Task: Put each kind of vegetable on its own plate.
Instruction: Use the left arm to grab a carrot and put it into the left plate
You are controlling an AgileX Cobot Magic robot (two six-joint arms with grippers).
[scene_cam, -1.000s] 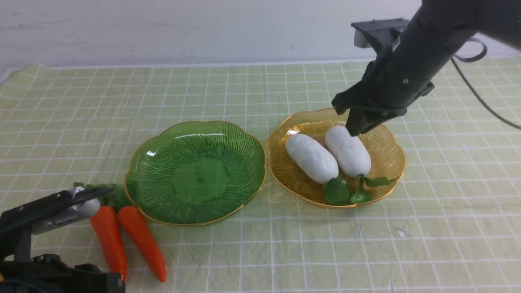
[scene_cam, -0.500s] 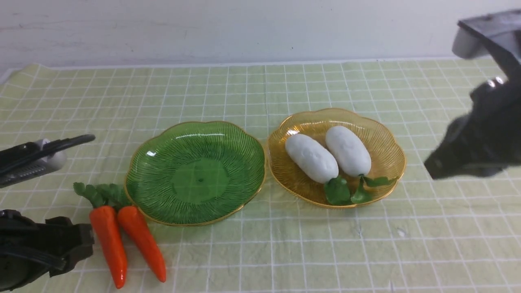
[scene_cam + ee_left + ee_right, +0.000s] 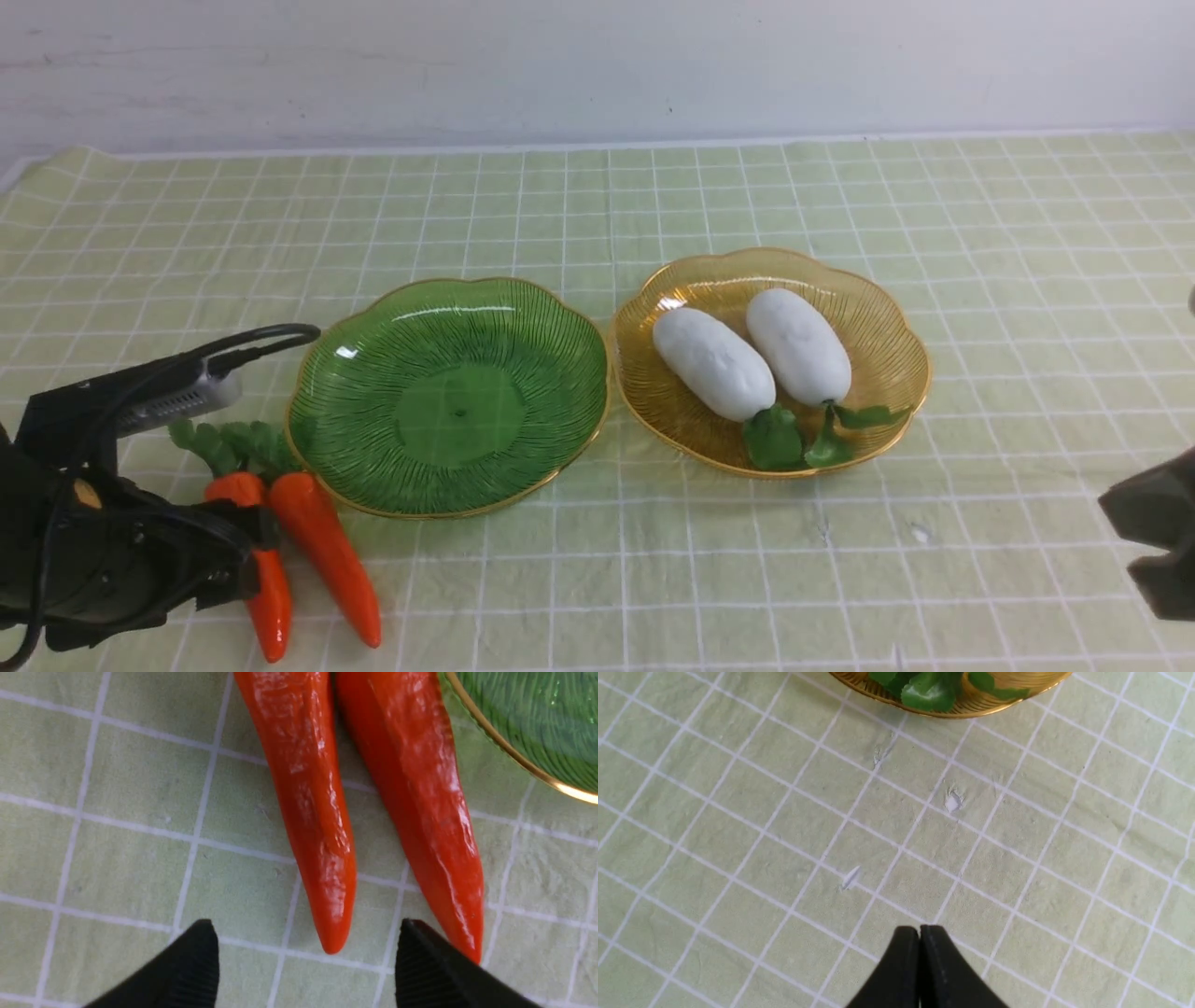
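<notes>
Two orange carrots lie side by side on the cloth left of the green plate [image 3: 448,317], the left carrot [image 3: 271,607] and the right carrot [image 3: 327,551]. My left gripper [image 3: 245,560] is open and low over them. In the left wrist view its jaws [image 3: 306,926] straddle the tip of the left carrot [image 3: 308,788], and one fingertip [image 3: 420,956] sits by the tip of the right carrot [image 3: 416,788]. Two white radishes [image 3: 714,362] [image 3: 798,345] lie in the amber plate [image 3: 887,317]. My right gripper [image 3: 920,928] is shut and empty, at the right edge of the front view [image 3: 1153,551].
The green plate holds nothing; its gold rim [image 3: 514,760] is close to the right carrot. The amber plate's rim [image 3: 962,709] and the radish leaves [image 3: 924,690] show at the edge of the right wrist view. A green checked cloth [image 3: 597,579] covers the table.
My right arm has pulled back from over the amber plate to the near right edge. My left gripper has come over the carrots' tips.
</notes>
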